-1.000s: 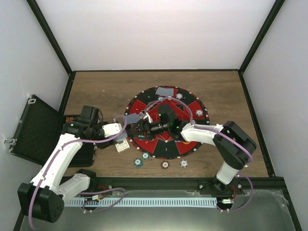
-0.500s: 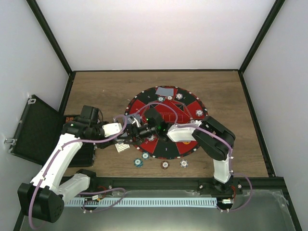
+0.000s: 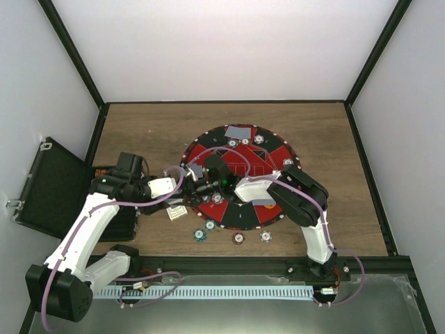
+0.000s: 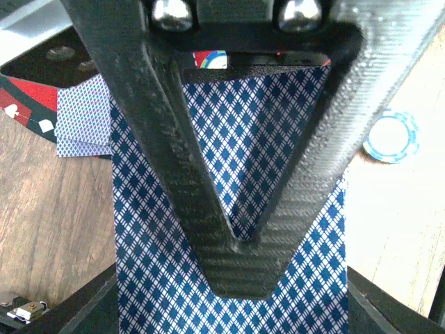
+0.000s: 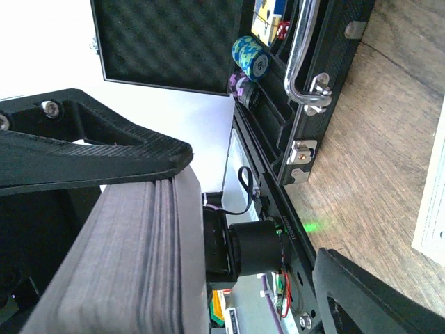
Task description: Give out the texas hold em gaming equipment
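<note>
My left gripper [image 4: 240, 268] is shut on a deck of playing cards [image 4: 167, 278] with blue diamond backs, held at the left rim of the round red and black mat [image 3: 274, 149]. My right gripper [image 5: 257, 209] is open around that deck [image 5: 139, 257]: one finger [image 5: 90, 153] lies along the deck's side and the other finger [image 5: 375, 299] stands well apart. In the top view the two grippers meet near the deck [image 3: 185, 197]. Dealt cards [image 3: 238, 131] and poker chips [image 3: 288, 163] lie on the mat. A light blue chip [image 4: 391, 136] rests on the wood.
The black hinged case [image 3: 49, 188] lies open at the left, with chips [image 5: 250, 59] in its tray. A face-up card [image 3: 176, 211] and several chips [image 3: 238, 238] lie on the wood in front of the mat. Black frame posts border the table.
My right arm has swung left across the mat to the deck, and its jaws have narrowed a little. The left arm and the deck have stayed put.
</note>
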You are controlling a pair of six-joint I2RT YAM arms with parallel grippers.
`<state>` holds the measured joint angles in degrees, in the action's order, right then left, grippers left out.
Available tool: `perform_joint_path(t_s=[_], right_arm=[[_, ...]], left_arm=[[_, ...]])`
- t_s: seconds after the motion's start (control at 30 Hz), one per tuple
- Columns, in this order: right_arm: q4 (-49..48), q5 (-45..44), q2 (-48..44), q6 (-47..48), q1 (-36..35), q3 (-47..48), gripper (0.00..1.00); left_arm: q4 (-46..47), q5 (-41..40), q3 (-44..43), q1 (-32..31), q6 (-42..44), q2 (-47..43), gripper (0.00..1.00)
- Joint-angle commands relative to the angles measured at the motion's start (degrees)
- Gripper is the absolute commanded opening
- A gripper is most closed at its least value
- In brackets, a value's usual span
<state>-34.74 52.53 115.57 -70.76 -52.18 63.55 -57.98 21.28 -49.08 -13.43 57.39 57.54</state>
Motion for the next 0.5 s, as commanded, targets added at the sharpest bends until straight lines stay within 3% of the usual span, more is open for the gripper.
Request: perform_joint_path(t_s=[0.0, 0.33, 0.47], right_arm=[[-0.21, 0.71, -0.85, 1.24, 1.40, -1.28, 0.70], [-1.32, -0.21, -7.02, 1.88, 4.11, -8.98, 0.54], [-0.43, -0.80, -8.50, 2.43, 4.21, -9.19, 0.42]], left_arm=[[0.27, 1.31, -1.52, 0.18, 0.44, -0.40, 0.24], [0.58, 1.58, -1.29, 0.22, 0.56, -0.32, 0.24], [0.58, 1.51, -1.15, 0.23, 0.58, -0.47, 0.24]])
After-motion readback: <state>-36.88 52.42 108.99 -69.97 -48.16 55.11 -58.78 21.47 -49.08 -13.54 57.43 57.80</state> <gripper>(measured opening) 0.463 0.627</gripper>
